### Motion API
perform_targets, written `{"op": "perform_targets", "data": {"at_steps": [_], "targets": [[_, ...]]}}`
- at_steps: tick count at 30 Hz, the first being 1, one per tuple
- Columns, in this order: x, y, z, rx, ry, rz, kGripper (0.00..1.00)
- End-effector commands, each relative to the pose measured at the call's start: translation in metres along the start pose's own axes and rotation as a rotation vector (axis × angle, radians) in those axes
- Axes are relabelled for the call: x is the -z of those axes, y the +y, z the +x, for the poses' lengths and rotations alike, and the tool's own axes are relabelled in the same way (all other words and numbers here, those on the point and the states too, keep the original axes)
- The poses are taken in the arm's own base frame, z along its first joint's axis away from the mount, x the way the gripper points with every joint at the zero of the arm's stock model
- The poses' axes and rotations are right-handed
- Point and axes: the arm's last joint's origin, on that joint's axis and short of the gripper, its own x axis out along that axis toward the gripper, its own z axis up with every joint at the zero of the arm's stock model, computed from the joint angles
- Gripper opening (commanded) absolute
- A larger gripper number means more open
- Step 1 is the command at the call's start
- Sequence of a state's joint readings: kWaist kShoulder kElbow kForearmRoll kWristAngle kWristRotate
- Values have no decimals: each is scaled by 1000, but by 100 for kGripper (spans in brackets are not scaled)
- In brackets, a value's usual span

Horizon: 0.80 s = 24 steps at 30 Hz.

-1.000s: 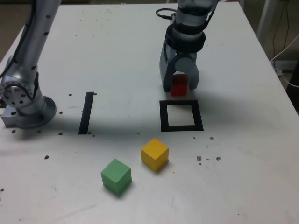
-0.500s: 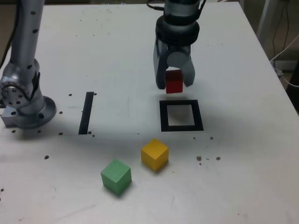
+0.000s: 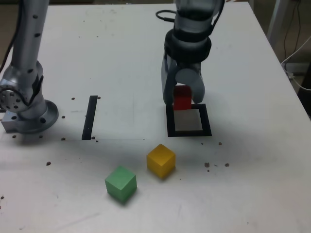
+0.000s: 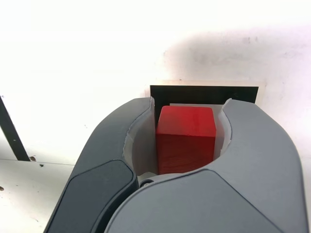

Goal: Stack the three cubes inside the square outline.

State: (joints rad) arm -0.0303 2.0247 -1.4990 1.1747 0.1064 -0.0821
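Gripper [image 3: 183, 99] pinching the red cube [image 3: 182, 97] over the far edge of the square outline [image 3: 188, 133], so a release here could land it on the black frame, while yellow cube [image 3: 161, 160] and green cube [image 3: 120, 183] wait nearby

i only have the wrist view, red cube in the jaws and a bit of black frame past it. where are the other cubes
Observer: The yellow cube and green cube sit on the table in front of the square outline, apart from each other and outside it.
Operator: is red over the square yet
Observer: The red cube held by the gripper hangs by the outline's far edge, not plainly over its centre.
Operator: anything inside the square
Observer: No, its white centre is bare.
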Motion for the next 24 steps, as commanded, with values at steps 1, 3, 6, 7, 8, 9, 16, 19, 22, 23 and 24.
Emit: {"op": "perform_targets", "data": {"at_steps": [1, 3, 6, 7, 8, 9, 16, 19, 22, 23, 24], "targets": [[-2, -3, 2, 1, 3, 2, 10], [-2, -6, 3, 4, 3, 5, 10], [-2, -10, 3, 12, 2, 8, 10], [-2, -12, 3, 16, 1, 10, 10], [-2, -13, 3, 19, 2, 12, 10], [-1, -14, 3, 21, 3, 12, 10], [1, -29, 7, 13, 0, 1, 10], [0, -32, 8, 10, -5, 0, 10], [-1, -32, 10, 7, -3, 0, 10], [-2, -32, 10, 5, -2, 1, 11], [-3, -32, 12, 3, 0, 1, 11]]}}
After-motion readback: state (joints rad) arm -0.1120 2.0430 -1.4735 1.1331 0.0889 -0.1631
